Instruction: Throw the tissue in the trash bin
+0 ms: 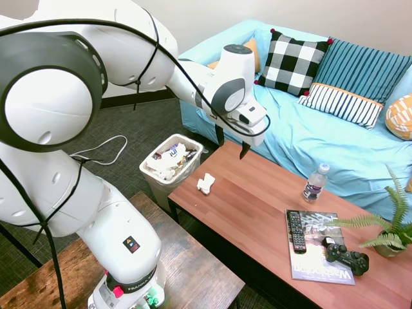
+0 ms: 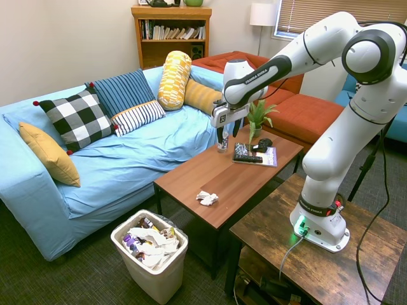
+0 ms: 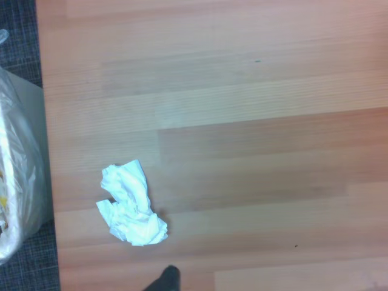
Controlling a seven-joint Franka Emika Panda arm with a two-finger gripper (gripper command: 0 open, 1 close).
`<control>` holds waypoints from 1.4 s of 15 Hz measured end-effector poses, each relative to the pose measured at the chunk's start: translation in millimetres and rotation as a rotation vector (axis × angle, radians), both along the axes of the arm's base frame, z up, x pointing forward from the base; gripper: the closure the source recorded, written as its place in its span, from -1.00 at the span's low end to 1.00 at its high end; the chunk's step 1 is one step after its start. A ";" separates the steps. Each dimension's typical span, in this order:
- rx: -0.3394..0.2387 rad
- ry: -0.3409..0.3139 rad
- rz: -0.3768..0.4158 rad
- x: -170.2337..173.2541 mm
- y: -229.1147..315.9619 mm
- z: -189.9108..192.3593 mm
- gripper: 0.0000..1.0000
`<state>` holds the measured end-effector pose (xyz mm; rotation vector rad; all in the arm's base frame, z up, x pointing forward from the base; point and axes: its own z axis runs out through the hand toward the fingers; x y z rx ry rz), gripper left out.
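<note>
While the white arm is being held out over the wooden bench point(image 1: 257, 212), its hand point(image 1: 232, 145) is hanging above the boards with both dark fingers spread apart and nothing between them. The tissue point(image 1: 206, 183) is being left untouched on the bench, a small crumpled white wad lying near the bench's end, the end closest to the trash bin point(image 1: 171, 162). Relative to the tissue, the hand is being kept higher and farther along the bench, away from the bin, well clear of the paper. In the wrist view the tissue point(image 3: 130, 203) is being shown lying flat on the wood grain, close to the bench edge, with the bin's clear liner point(image 3: 18, 182) just beyond that edge.

The trash bin is standing on the dark carpet beside the bench end nearest the tissue, its white liner folded over the rim and crumpled papers and wrappers showing inside. From the second exterior view the bin point(image 2: 152, 254) is being seen in front of the blue sofa point(image 2: 114, 159), and the tissue point(image 2: 206, 198) is lying on the bench corner closest to it.

Farther from the tissue, toward the other end of the bench, a water bottle point(image 1: 314, 183) is standing upright, and a magazine point(image 1: 318, 248) is lying flat with a remote control point(image 1: 296, 230) and a black game controller point(image 1: 346, 256) resting on it. A potted fern point(image 1: 386, 232) is sitting at that far end.
</note>
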<state>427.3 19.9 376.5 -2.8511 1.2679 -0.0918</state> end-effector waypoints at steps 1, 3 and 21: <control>0.000 0.001 0.000 0.8 0.1 0.1 -1.00; 0.002 0.009 0.004 0.7 2.9 -1.2 -1.00; 0.012 0.166 0.234 36.5 100.0 -221.3 -1.00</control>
